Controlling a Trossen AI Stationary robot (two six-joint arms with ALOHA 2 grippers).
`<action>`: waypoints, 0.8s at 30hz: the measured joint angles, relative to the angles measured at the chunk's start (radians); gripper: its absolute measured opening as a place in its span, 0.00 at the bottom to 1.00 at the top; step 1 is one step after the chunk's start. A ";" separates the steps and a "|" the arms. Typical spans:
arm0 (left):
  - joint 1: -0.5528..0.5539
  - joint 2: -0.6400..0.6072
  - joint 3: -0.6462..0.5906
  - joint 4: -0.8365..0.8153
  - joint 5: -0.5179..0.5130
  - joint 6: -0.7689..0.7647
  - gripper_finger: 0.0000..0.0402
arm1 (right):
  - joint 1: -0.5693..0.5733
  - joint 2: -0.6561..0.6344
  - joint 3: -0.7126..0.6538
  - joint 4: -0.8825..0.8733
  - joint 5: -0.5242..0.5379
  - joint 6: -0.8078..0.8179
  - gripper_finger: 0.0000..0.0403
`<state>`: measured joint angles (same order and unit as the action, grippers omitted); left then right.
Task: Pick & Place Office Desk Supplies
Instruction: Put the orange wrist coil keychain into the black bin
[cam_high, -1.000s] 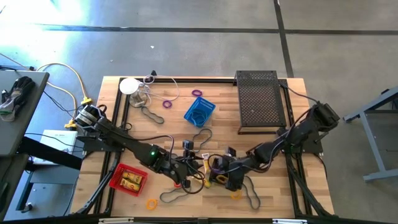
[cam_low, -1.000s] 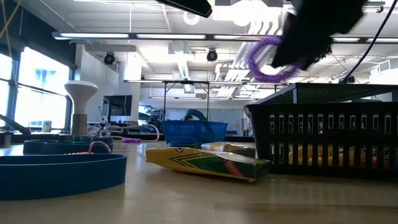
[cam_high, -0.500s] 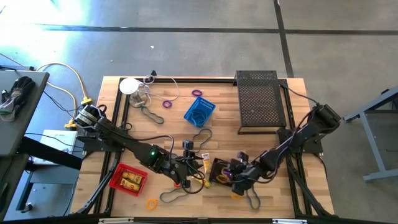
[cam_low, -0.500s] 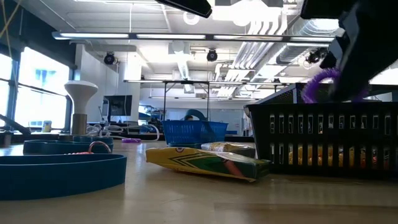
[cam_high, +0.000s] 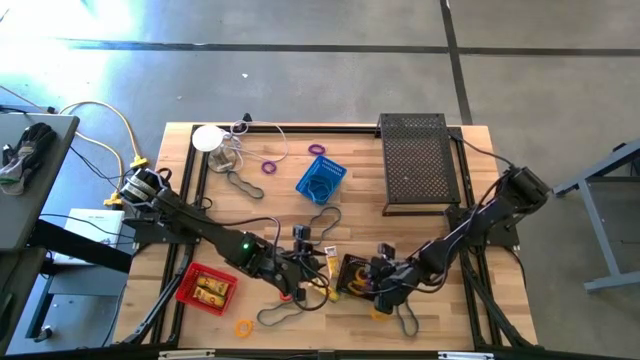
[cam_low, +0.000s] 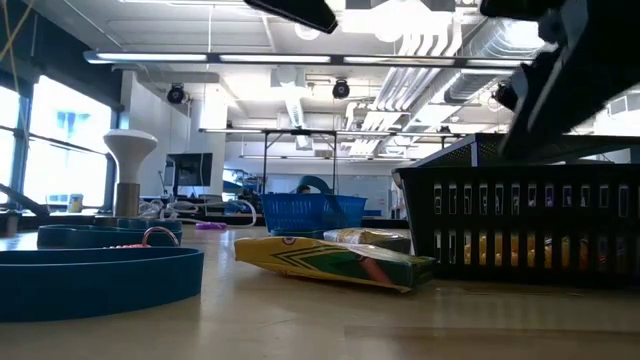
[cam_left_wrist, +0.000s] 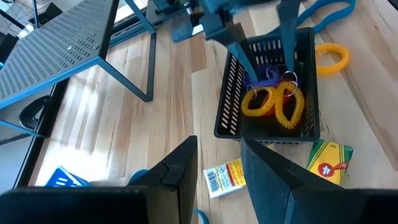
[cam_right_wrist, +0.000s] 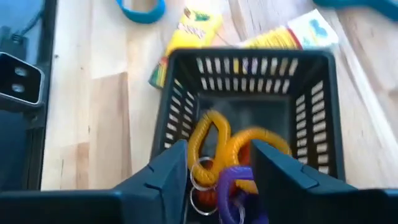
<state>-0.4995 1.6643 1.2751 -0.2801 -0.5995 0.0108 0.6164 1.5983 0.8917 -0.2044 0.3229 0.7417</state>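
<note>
Tabletop: black basket (cam_right_wrist: 249, 112) holding coiled rings (cam_right_wrist: 245, 152).

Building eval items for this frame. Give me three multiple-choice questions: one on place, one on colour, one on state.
1. Where is the purple coil?
A. on the large mesh tray
B. inside the black basket
C. in the blue basket

2. What colour is the basket holding the yellow packs, near the table's front left?
A. red
B. black
C. blue

3. How is the right gripper?
A. shut on the purple coil
B. open above the black basket
C. shut on a crayon box

Key:
1 B: the purple coil lies among yellow coils inside the black basket.
2 A: in the high view the red basket holds the packs.
3 B: the right gripper has its fingers apart over the basket, with nothing clamped.
</note>
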 joint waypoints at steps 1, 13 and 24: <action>0.000 0.000 0.000 -0.013 0.000 -0.008 0.29 | -0.003 -0.006 0.000 0.013 -0.001 -0.012 0.43; 0.020 -0.001 -0.002 -0.419 0.200 -0.074 0.29 | -0.008 -0.064 0.000 0.091 -0.008 -0.168 0.40; 0.009 -0.001 -0.002 -0.432 0.317 -0.223 0.31 | -0.010 -0.064 0.000 0.089 -0.012 -0.215 0.39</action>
<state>-0.4906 1.6634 1.2732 -0.7125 -0.2826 -0.2117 0.6067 1.5345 0.8921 -0.1150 0.3111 0.5266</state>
